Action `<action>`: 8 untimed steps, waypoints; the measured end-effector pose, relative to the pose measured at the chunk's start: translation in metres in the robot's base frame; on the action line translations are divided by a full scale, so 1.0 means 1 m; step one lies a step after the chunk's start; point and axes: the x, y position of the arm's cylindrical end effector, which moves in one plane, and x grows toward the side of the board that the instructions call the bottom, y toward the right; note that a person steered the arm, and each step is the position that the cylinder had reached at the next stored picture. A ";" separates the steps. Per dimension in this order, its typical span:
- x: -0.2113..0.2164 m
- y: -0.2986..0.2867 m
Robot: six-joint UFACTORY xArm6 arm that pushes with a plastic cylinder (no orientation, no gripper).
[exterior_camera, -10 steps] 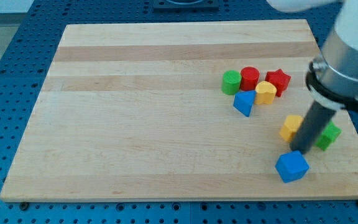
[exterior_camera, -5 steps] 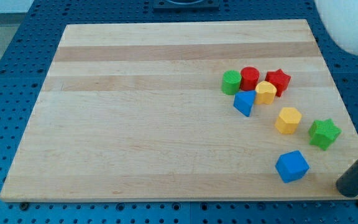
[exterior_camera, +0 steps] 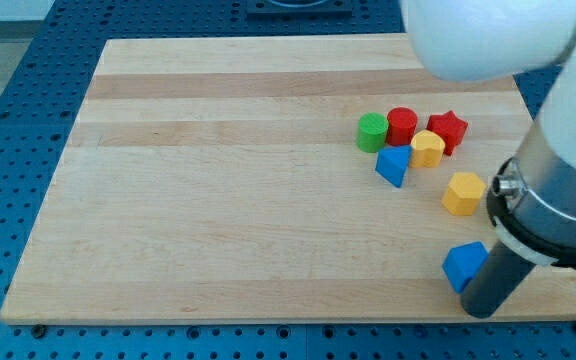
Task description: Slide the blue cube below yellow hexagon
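The blue cube lies near the board's bottom right, partly covered by my rod. The yellow hexagon sits just above it. My tip is at the cube's lower right side, close to or touching it, near the board's bottom edge. The arm's grey and white body hides the board to the right of the cube.
A cluster sits above: green cylinder, red cylinder, red star, a second yellow block and a blue wedge-like block. The wooden board ends just below my tip. The green star is hidden by the arm.
My rod swung from above the cube out to the board's bottom right corner, then back left to the cube's lower right. The arm now covers the green star. The blocks have barely moved.
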 end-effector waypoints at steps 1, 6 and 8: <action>-0.022 -0.012; -0.036 -0.051; -0.018 -0.005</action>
